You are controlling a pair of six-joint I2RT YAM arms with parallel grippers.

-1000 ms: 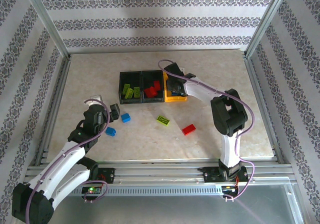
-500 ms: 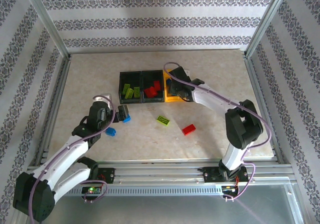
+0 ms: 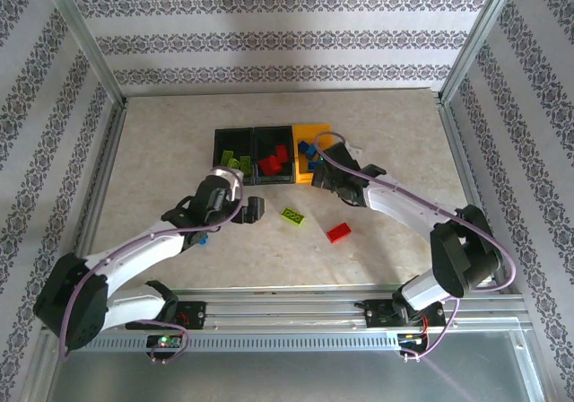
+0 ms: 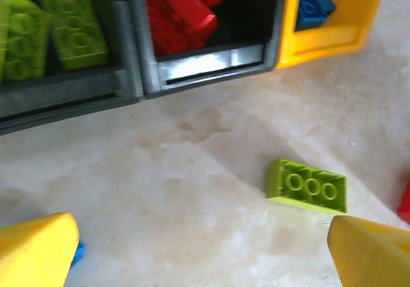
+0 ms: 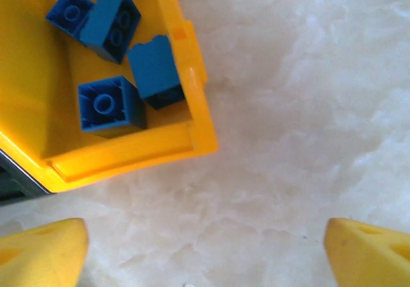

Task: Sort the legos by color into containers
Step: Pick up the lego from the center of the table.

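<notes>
A robotics lab cell, this: aluminium frame (image 3: 85, 43) around the marbled bench (image 3: 170, 151), patterned panels (image 3: 287, 39) walling it, mounting rail (image 3: 287, 304) along its near edge.

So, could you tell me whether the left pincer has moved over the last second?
Yes. The left pincer has swung right across the table, toward the loose green brick, which has stayed put.

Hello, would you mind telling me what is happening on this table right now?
A colour sort is under way. The right gripper hangs open just off a corner of the yellow bin, which holds blue bricks. The left gripper, also open, hovers over the table near a loose green lego. A red lego lies loose too. The black bins hold green bricks and red bricks.
</notes>
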